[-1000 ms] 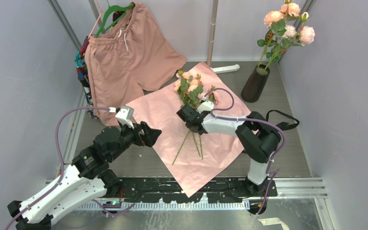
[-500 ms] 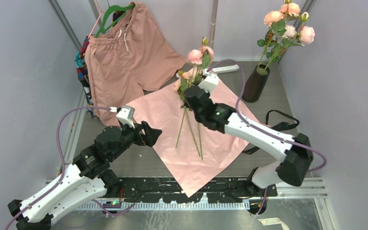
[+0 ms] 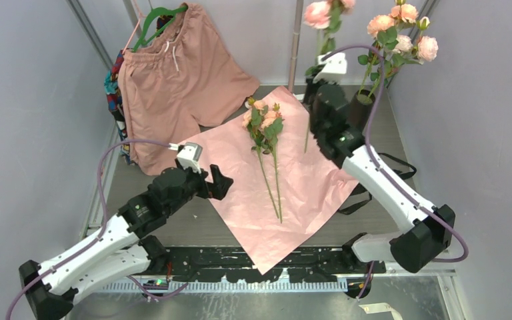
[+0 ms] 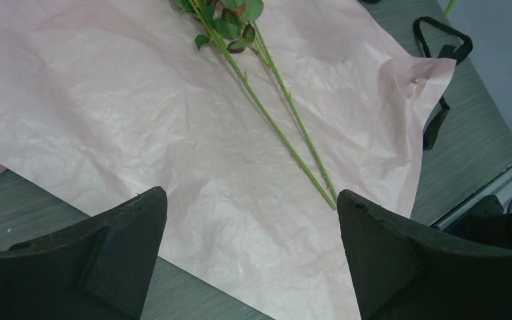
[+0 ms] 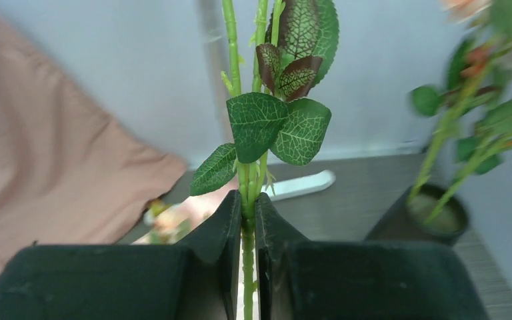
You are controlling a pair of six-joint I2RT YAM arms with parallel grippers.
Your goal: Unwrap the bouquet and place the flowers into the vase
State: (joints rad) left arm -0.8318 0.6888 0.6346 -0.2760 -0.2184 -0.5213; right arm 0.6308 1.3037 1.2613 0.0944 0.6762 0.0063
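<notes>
Top view: paper (image 3: 240,200) spread flat mid-table with a few flowers (image 3: 265,123) lying on it. The right gripper (image 3: 313,93) is raised far right, just left of the vase (image 3: 361,105), and clamped on held stems (image 3: 307,137), bloom (image 3: 317,13) up. The left gripper (image 3: 221,185) has its jaws wide apart at the paper's near-left edge.
Left wrist: fingers spread, nothing between them, two stems on the paper beyond.
Right wrist: fingers pinched on leafy green stems, vase blurred at right.
</notes>
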